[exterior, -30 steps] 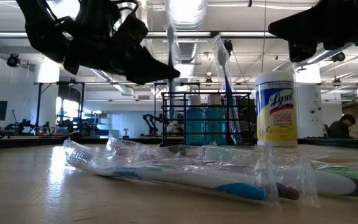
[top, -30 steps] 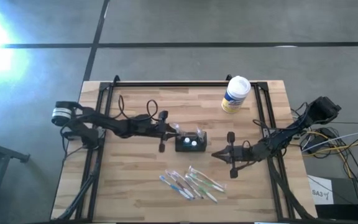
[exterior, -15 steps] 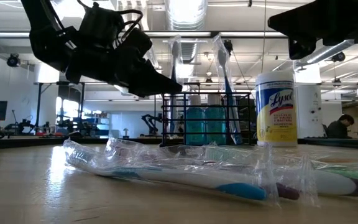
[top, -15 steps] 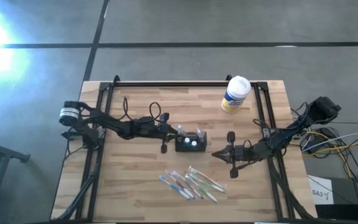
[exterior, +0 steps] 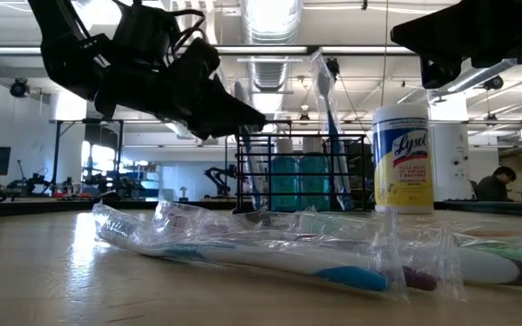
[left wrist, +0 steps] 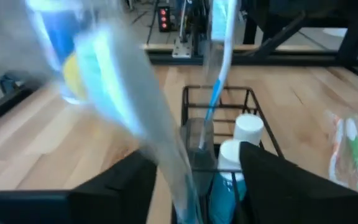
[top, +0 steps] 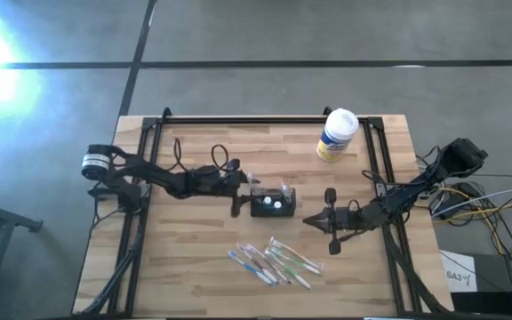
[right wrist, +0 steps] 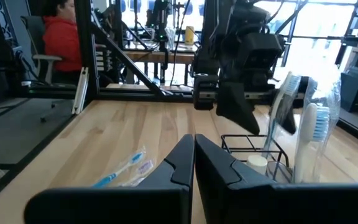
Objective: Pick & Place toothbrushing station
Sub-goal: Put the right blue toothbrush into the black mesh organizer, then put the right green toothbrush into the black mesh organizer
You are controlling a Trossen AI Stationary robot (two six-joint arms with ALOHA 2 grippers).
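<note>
Left end effector [top: 244, 190] releasing wrapped toothbrush [left wrist: 138, 118] above the toothbrushing station [top: 273, 204]; right end effector [top: 312, 220] clenched, hovering right of it.

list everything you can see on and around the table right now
toothbrushing station: one, black wire holder, table centre, holding two teal bottles and an upright wrapped toothbrush
wrapped toothbrush just released by left gripper: one, blue and white, tilted in the station
wrapped toothbrushes: a loose pile, near edge of table
wipes canister: one, white and yellow, far right
table: one, light wood
person: one, red top, seated beyond the table
left gripper: at the station's left end
right gripper: right of station, shut, empty
</note>
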